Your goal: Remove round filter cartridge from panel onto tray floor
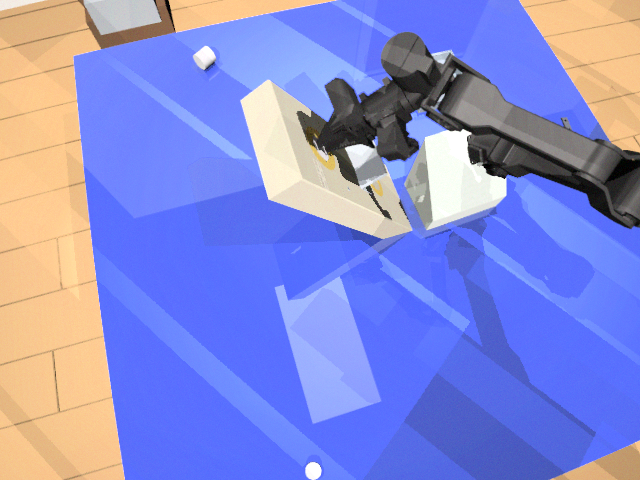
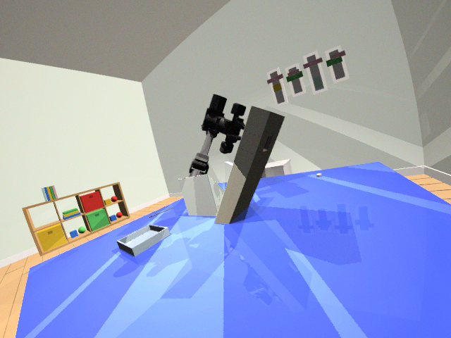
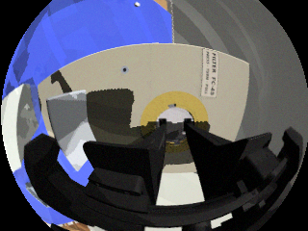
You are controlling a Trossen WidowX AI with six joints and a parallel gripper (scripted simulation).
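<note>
The beige service panel stands tilted on the blue table. The round pale cartridge sits in it, inside a yellow ring. My gripper is partly open, its two narrow fingertips apart at the cartridge's face, one on either side of its middle. Nothing is gripped between them. The fingertips cover the slots, so I cannot tell how deep they reach. In the exterior view the panel hides the fingertips. The grey tray lies on the table, and no cartridge shows in it.
A pale grey block juts out at the panel's face beside the gripper. A large whitish faceted block stands close to the panel's foot, under the arm. Small white cylinders lie far off on the table.
</note>
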